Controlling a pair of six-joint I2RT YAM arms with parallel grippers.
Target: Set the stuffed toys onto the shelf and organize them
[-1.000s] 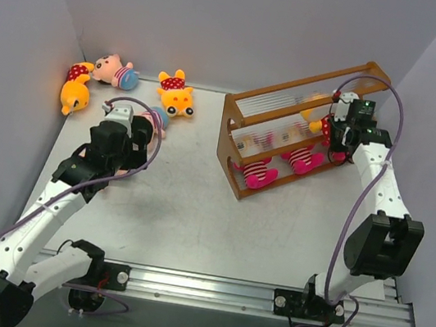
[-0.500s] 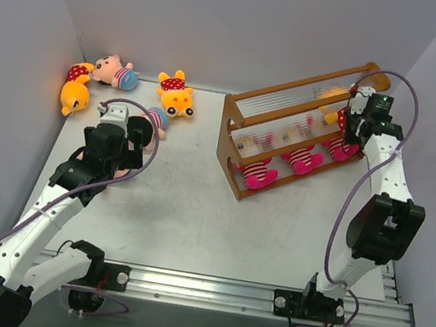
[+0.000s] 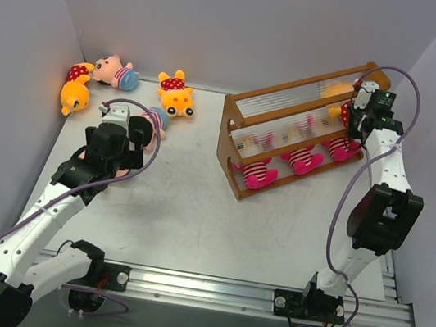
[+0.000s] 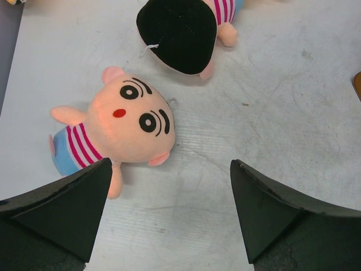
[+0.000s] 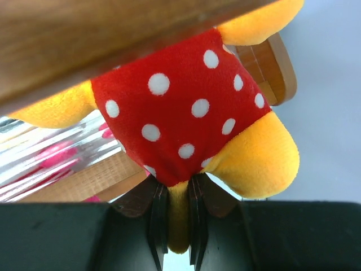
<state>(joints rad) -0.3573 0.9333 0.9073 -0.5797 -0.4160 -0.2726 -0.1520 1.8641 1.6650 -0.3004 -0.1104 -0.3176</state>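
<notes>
One shelf rail [image 5: 113, 34] crosses the pinched yellow bear [image 5: 180, 113]

Shelf [image 3: 229, 128]: orange-brown wood, pale see-through rods. Three dolls [image 3: 258, 172] on its lower tier: magenta limbs, pink-and-white stripes. Yellow bear [image 5: 186, 113] at the shelf end: red top with white polka dots, golden-yellow limbs. Two other bears [image 3: 75, 87] on the table: same yellow-orange, red with white dots. Boy doll [image 4: 132, 121]: peach face, black eyes and brows, red dot mouth, pink-and-white striped shirt, light blue shorts. Doll beside it [image 4: 180, 31]: black hair, same stripes. Table [image 3: 194, 209]: off-white, scuffed grey. Arms [image 3: 49, 207]: white shells, black joints. Walls [image 3: 223, 23]: pale lilac-grey.
</notes>
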